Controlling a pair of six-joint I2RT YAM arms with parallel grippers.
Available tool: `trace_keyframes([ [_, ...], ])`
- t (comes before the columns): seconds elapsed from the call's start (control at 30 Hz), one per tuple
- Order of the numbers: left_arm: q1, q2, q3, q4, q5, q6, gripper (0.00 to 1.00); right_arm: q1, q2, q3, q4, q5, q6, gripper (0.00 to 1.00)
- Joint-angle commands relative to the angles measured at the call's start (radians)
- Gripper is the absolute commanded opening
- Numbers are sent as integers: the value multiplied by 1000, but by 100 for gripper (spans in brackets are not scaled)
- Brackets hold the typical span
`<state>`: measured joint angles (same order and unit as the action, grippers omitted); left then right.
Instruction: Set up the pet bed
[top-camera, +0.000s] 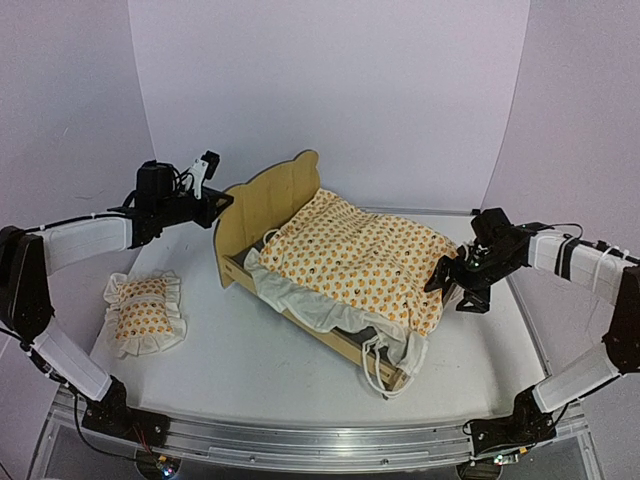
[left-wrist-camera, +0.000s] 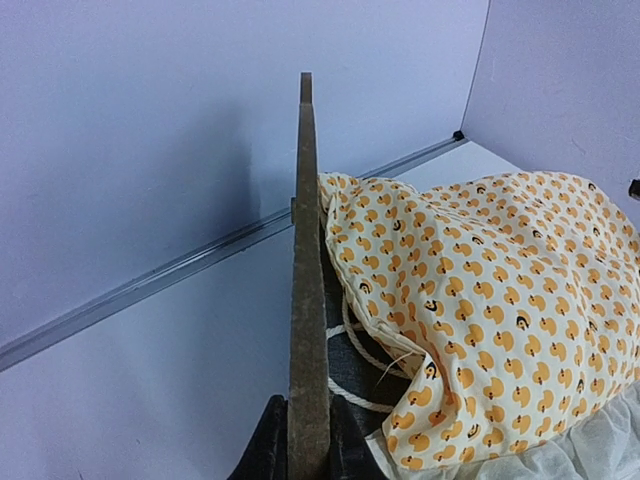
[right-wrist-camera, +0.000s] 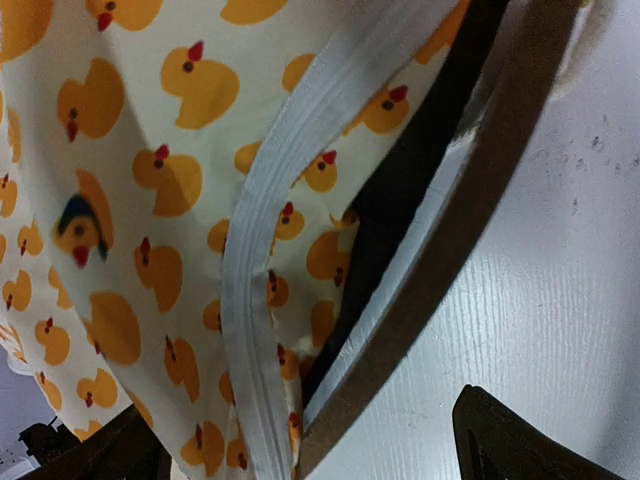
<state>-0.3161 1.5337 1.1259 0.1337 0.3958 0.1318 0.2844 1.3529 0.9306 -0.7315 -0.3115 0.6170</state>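
- The pet bed (top-camera: 265, 205) sits mid-table, angled, with its wavy headboard (left-wrist-camera: 305, 300) at the back-left end and its low footboard at the near-right end.
- The left gripper (top-camera: 218, 200) is at the headboard's outer left edge. In the wrist view its dark fingers (left-wrist-camera: 268, 452) press either side of the plywood - clamped on the board.
- The duck-print mattress cover (top-camera: 365, 250) is spread over the bed, its white ruffle spilling over the near side rail and its cord ties (top-camera: 378, 370) dangling at the footboard corner.
- The right gripper (top-camera: 447, 275) is at the bed's far-right side - jaws wide apart, straddling the cover's white hem and the frame edge, gripping nothing.
- The matching ruffled pillow (top-camera: 145, 315) lies flat on the white table (top-camera: 260, 370), well left of the bed and apart from it.
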Motion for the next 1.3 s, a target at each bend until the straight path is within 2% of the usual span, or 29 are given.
trace_keyframes([
  [0.0,-4,-138,-99,231,-64,-120,5,-2,89,57,95,-125,5,98],
  [0.07,-2,-166,-154,228,-117,-161,18,4,121,61,120,-184,-4,98],
  [0.13,-2,-215,-199,212,-189,-208,48,11,120,50,143,-197,0,98],
  [0.17,-2,-243,-206,177,-232,-237,67,14,111,43,148,-191,-4,98],
  [0.23,-2,-305,-174,53,-319,-273,82,15,80,40,116,-144,-30,98],
  [0.27,-2,-327,-144,-30,-365,-294,85,15,60,57,48,-95,-77,98],
  [0.37,-8,-420,-82,-263,-432,-338,84,15,12,147,-271,151,-270,98],
  [0.4,-23,-464,-92,-278,-409,-335,82,15,-5,171,-371,241,-337,98],
  [0.47,-107,-534,-151,-240,-250,-310,76,26,-55,181,-470,280,-399,98],
  [0.6,-390,-529,-234,-113,-136,-230,77,107,-168,143,-486,136,-450,98],
  [0.67,-541,-451,-226,-89,-142,-102,80,121,-193,123,-478,-1,-440,98],
  [0.73,-626,-338,-176,-101,-140,-1,81,122,-199,108,-471,-129,-425,98],
  [0.87,-647,-110,-48,-105,-41,42,81,123,-225,52,-455,-317,-426,98],
  [0.93,-670,-15,12,-124,-38,82,80,124,-240,23,-440,-385,-407,98],
  [1.0,-695,86,71,-177,-36,116,78,157,-262,-13,-377,-435,-353,90],
  [1.13,-725,186,133,-221,-82,156,71,236,-316,-80,-239,-436,-203,72],
  [1.27,-739,236,161,-254,-150,186,65,296,-292,-110,-228,-344,-151,67],
])
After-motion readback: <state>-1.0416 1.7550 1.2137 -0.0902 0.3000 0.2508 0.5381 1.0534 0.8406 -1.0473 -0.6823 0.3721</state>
